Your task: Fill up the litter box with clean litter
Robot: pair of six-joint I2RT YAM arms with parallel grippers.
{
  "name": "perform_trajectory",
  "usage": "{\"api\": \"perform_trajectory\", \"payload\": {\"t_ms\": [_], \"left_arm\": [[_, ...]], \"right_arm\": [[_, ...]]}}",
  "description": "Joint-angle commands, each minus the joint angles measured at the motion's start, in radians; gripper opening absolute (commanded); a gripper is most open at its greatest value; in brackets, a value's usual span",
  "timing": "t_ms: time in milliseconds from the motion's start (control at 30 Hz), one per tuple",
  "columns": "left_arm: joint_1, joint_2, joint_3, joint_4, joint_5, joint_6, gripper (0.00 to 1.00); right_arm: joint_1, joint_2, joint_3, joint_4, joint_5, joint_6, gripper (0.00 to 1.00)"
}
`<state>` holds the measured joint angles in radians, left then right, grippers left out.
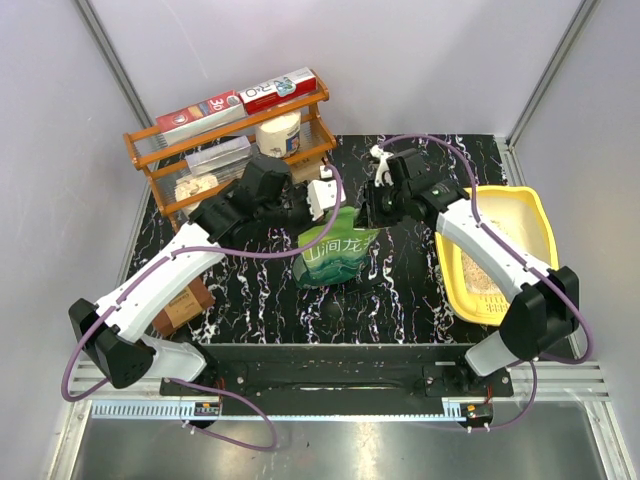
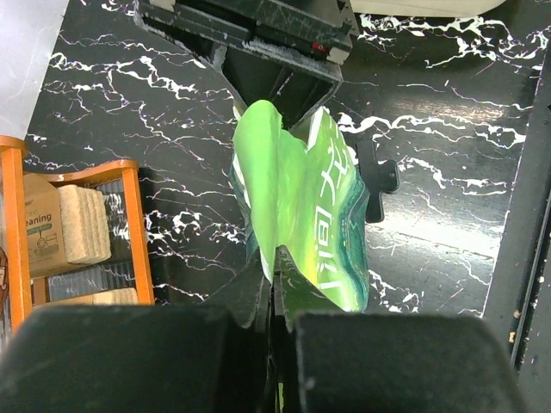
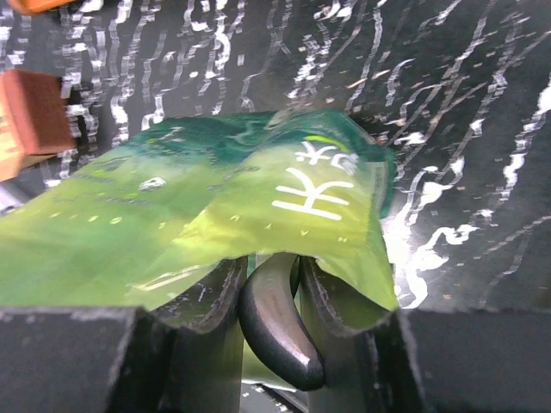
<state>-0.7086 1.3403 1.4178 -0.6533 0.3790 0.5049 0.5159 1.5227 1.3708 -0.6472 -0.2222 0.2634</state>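
The green pouch [image 1: 336,255] with white characters stands upright on the black marble table between both grippers. My left gripper [image 1: 322,203] is shut on the pouch's top edge, seen in the left wrist view [image 2: 275,258], where the pouch [image 2: 301,202] rises in front of it. My right gripper [image 1: 376,213] is at the pouch's other top corner. In the right wrist view [image 3: 269,262] it is shut on a dark grey curved scoop handle [image 3: 277,331], whose far end is hidden by the pouch [image 3: 215,202]. The yellow litter box [image 1: 524,193] lies at the right, with pale litter [image 1: 482,277] in it.
An orange wire rack [image 1: 230,150] with boxes and a tub stands at the back left. A brown block [image 1: 185,305] lies by the left arm. A small white piece is part of the right gripper. Grey walls enclose the table.
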Motion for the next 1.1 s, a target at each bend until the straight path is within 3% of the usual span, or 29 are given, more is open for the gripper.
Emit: {"api": "perform_trajectory", "payload": {"t_ms": [0, 200, 367, 500, 733, 833, 1067], "left_arm": [[0.001, -0.043, 0.052, 0.096, 0.023, 0.007, 0.0], [0.001, 0.002, 0.093, 0.057, -0.018, 0.017, 0.0], [0.0, 0.054, 0.156, 0.009, -0.045, 0.035, 0.0], [0.001, 0.1, 0.207, -0.015, -0.054, 0.043, 0.0], [0.0, 0.099, 0.217, -0.023, -0.069, 0.06, 0.0], [0.0, 0.082, 0.21, -0.022, -0.068, 0.08, 0.0], [0.001, 0.06, 0.204, -0.022, -0.072, 0.104, 0.0]], "right_arm": [[-0.074, 0.001, 0.042, 0.092, -0.279, 0.112, 0.0], [-0.24, 0.024, 0.068, 0.2, -0.612, 0.296, 0.0], [-0.411, 0.028, -0.027, 0.339, -0.839, 0.445, 0.0], [-0.473, 0.027, -0.094, 0.508, -1.008, 0.569, 0.0], [-0.554, -0.061, -0.118, 0.522, -1.086, 0.556, 0.0], [-0.554, -0.101, -0.063, 0.303, -0.996, 0.361, 0.0], [-0.554, -0.101, -0.018, 0.201, -0.939, 0.286, 0.0]]}}
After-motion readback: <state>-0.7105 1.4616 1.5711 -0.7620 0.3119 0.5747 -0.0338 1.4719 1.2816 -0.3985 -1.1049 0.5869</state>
